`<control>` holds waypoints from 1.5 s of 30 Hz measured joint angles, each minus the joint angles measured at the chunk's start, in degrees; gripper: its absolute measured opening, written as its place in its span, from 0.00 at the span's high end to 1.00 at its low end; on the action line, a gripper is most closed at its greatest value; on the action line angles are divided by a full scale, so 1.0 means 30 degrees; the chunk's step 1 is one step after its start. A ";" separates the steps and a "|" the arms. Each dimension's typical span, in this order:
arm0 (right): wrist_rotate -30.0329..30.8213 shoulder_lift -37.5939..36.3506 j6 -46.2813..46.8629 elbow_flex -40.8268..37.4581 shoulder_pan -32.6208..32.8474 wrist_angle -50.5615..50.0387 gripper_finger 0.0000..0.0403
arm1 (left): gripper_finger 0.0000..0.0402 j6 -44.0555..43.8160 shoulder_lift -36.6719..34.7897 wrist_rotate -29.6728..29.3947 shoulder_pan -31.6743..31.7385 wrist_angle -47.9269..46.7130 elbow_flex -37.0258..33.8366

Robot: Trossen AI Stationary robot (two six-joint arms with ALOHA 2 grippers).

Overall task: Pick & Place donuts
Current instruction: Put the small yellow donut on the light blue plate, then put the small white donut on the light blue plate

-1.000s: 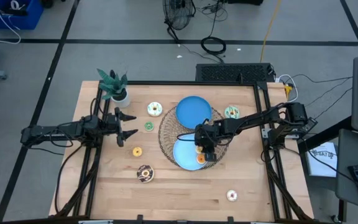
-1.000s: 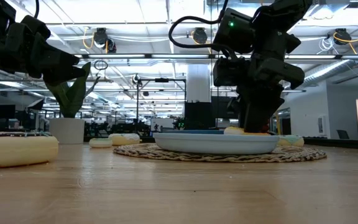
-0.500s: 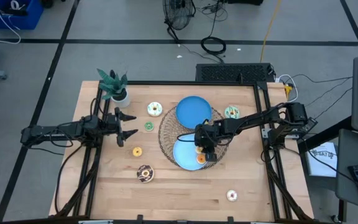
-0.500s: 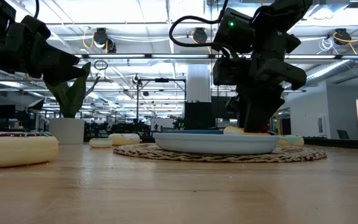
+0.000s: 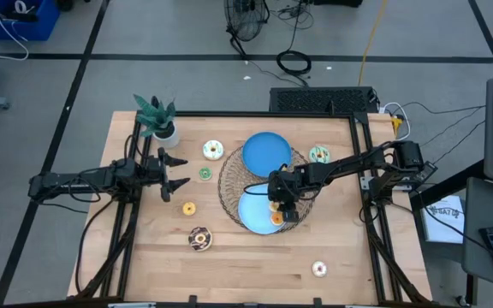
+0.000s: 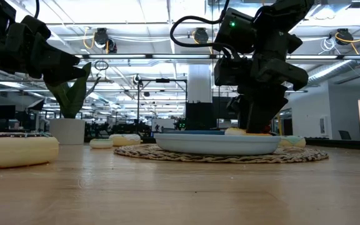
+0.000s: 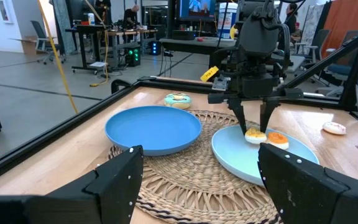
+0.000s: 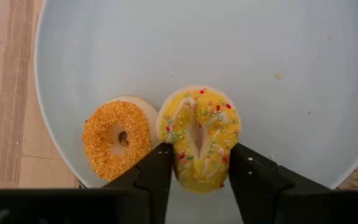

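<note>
My right gripper (image 8: pixel 197 177) stands over the light blue plate (image 5: pixel 251 214) on the woven mat and is shut on a yellow sprinkled donut (image 8: pixel 197 134). An orange donut (image 8: pixel 118 138) lies flat on the plate, right beside the yellow one. My left gripper (image 5: pixel 183 172) hovers open above the table, left of the mat, touching nothing. Other donuts lie flat on the wood: white-teal (image 5: pixel 213 151), green (image 5: pixel 204 174), yellow (image 5: pixel 188 208), chocolate (image 5: pixel 199 239), pink (image 5: pixel 319 269) and teal (image 5: pixel 319 155). My right gripper pinches the yellow donut between its two fingers (image 8: pixel 156 173), one on each outer side of the ring (image 8: pixel 174 155). The donut's hole is squeezed into a slit. The fingers come from above, pointing down. The donut (image 7: pixel 255 135) sits level with the orange one at the plate's surface.
A second, darker blue plate (image 5: pixel 267 152) lies on the far part of the mat (image 5: pixel 229 184). A potted plant (image 5: pixel 159 120) stands at the far left corner. Black frame rails border the table. Bare wood lies along the near edge.
</note>
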 joint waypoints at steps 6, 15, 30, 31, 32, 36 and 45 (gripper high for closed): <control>-0.0041 -0.0190 0.0019 0.0007 -0.0029 0.0046 0.49 | 0.23 0.0000 -0.0004 -0.0005 0.0000 0.0000 0.0001; -0.0158 -0.3095 0.0949 0.0011 0.0087 -0.1624 0.45 | 0.23 0.0000 0.0001 0.0000 0.0000 0.0000 0.0001; -0.0115 -0.5203 0.8514 0.0015 0.8936 -0.7193 0.46 | 0.23 0.0000 0.0001 0.0000 0.0000 0.0006 -0.0007; -0.0056 -0.5170 0.9231 0.0015 0.9676 -0.7154 0.46 | 0.23 0.0000 0.0001 0.0000 -0.0002 0.0002 -0.0005; 0.0115 -0.5166 0.9900 0.0015 1.0386 -0.7096 0.46 | 0.23 0.0000 -0.0007 0.0005 -0.0005 0.0015 -0.0007; 0.1403 -0.4970 1.0996 0.0015 1.2453 -0.6639 0.47 | 0.23 0.0000 0.0001 0.0000 -0.0007 0.0007 -0.0007; 0.2904 -0.2992 0.9965 0.0015 1.4822 -0.4616 0.47 | 0.23 0.0000 0.0001 0.0000 -0.0007 0.0007 -0.0003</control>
